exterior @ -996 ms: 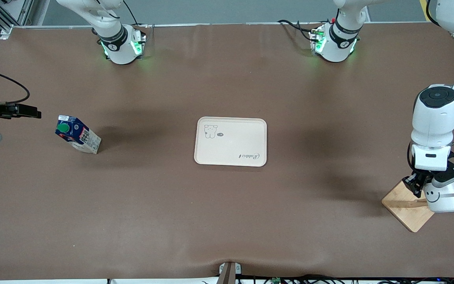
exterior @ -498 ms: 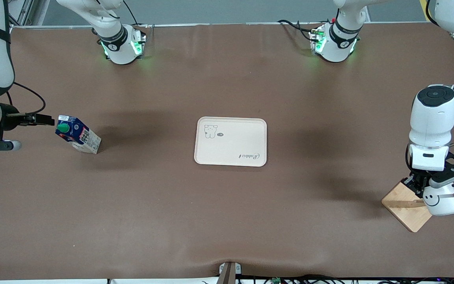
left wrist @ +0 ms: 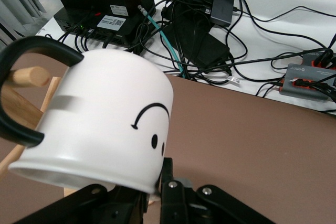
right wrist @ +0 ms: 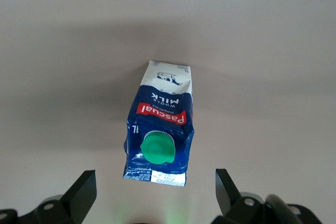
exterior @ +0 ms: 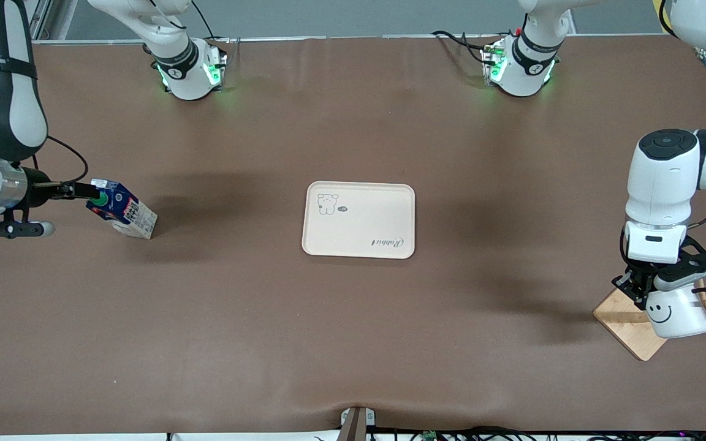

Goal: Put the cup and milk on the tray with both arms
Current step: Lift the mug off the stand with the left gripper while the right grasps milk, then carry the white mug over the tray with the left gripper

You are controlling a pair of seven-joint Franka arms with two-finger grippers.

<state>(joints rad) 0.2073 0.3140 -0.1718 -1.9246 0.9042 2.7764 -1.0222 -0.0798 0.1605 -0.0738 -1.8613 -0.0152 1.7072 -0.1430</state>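
A cream tray (exterior: 359, 219) lies bare in the middle of a brown table (exterior: 353, 343); nothing has been placed on it yet, so both items remain to be carried over and set down.

The cup (exterior: 675, 311), a white mug with a black smiley face, is well away from the tray, toward the left arm's end of the table. The left gripper (exterior: 646, 293) is clamped on the mug's rim, one finger inside and one outside, and holds the mug tilted over a square wooden stand (exterior: 626, 323). In the left wrist view, a wooden peg (left wrist: 30, 77) passes through the mug's loop handle, so the mug seems not quite free of the stand.

The milk (exterior: 121, 209), a small blue carton with a green cap, stands on the table well away from the tray, toward the right arm's end. The right gripper (exterior: 86, 191) hovers over the carton's top. The right wrist view shows its two fingers (right wrist: 80, 191) spread wide, one on each side of the carton and touching nothing. Grasping the milk is judged to be the next step.
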